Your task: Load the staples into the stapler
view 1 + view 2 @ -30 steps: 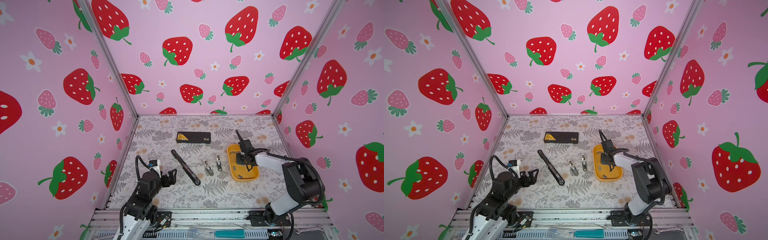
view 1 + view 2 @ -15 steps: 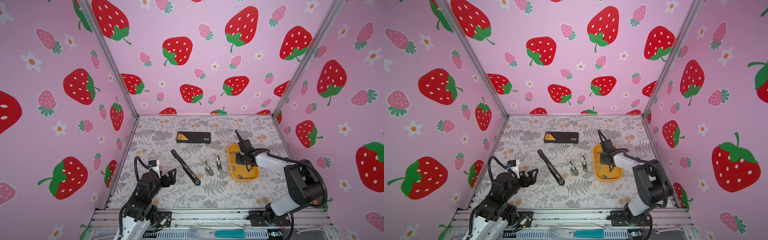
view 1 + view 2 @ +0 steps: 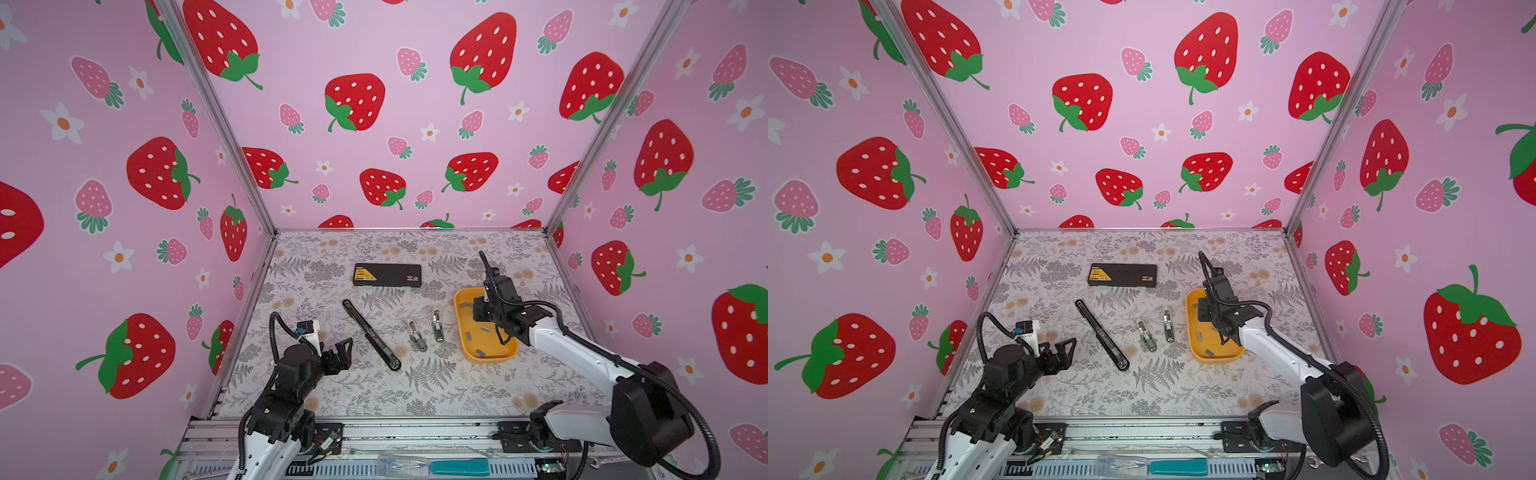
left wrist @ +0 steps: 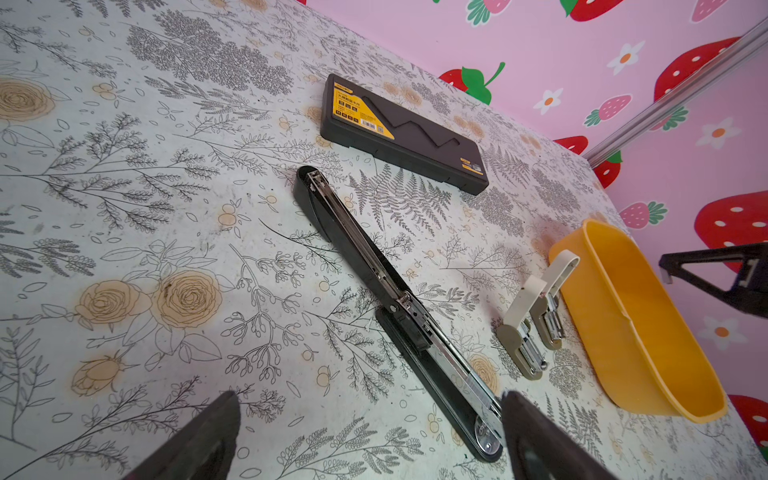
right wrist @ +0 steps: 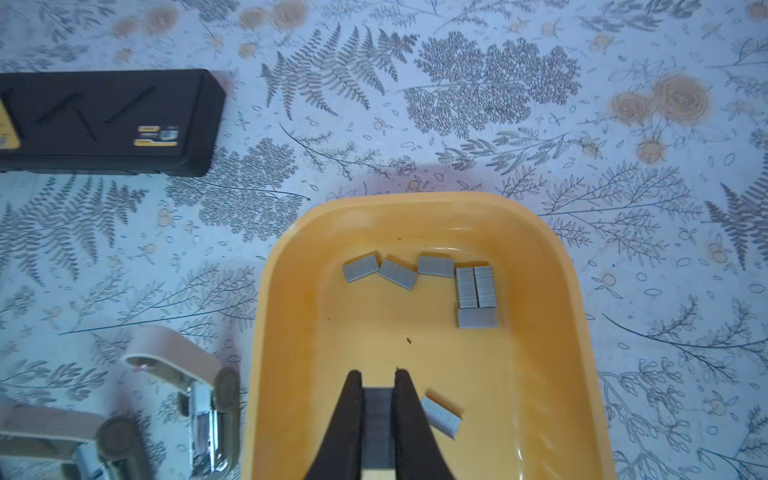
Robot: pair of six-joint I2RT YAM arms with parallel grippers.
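One staple strip (image 5: 377,428) pinched in R hand (image 5: 378,372) over yellow tray (image 5: 282,311) (L hand (image 3: 345,353) wide open).

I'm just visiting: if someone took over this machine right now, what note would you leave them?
Left claw: open, empty, beside the long black metal stapler.
Right claw: shut on one short grey strip of staples, above the shallow yellow plastic tray.
More grey staple strips lie loose in that tray; two small beige plastic staplers lie open beside it.
Done: one strip gripped. Left: carry it to a stapler, slot it in, close it.
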